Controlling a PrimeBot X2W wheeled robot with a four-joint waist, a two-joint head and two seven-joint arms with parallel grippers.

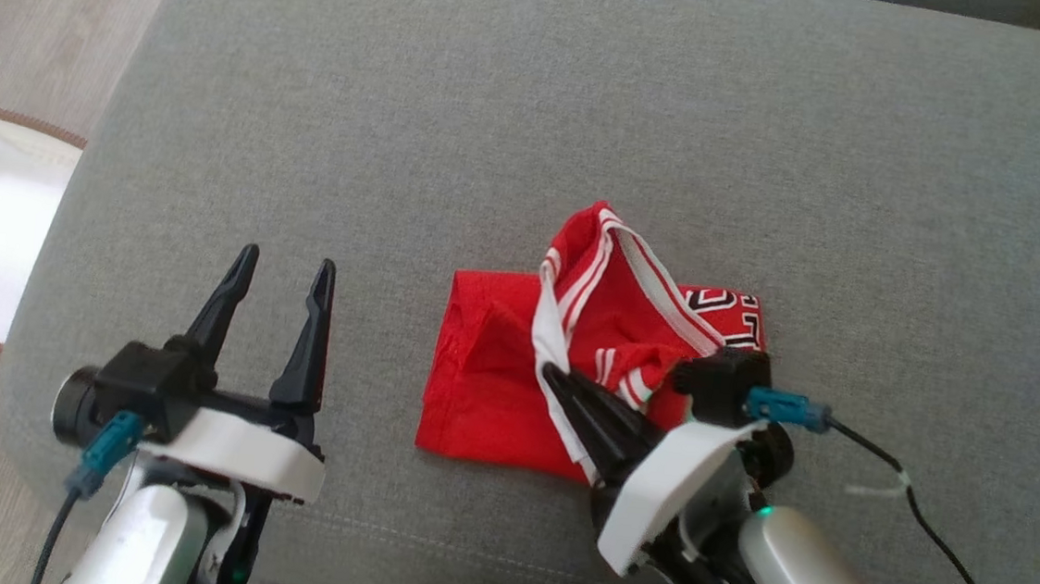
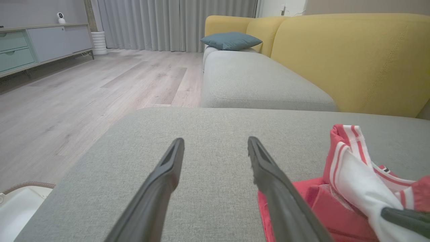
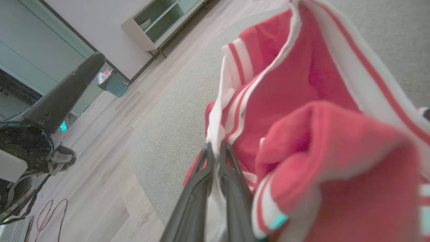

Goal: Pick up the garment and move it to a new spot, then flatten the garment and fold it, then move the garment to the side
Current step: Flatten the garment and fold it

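Garment (image 1: 495, 374): red, white striped trim, black-and-white lettering. It lies crumpled on the grey sofa cushion (image 1: 591, 103), toward the front edge. Left part flat on the cushion; the middle stands raised in a loose fold

Right gripper (image 1: 553, 371): fingers pressed together, pinching the white trim band (image 1: 552, 327) at the garment's near side. Right wrist view confirms the band is caught between both fingers

Left gripper (image 1: 289, 260): fingers spread wide, nothing between them, over bare cushion to the left of the garment, not touching it

Wooden floor (image 1: 4, 10) lies beyond the cushion's left edge
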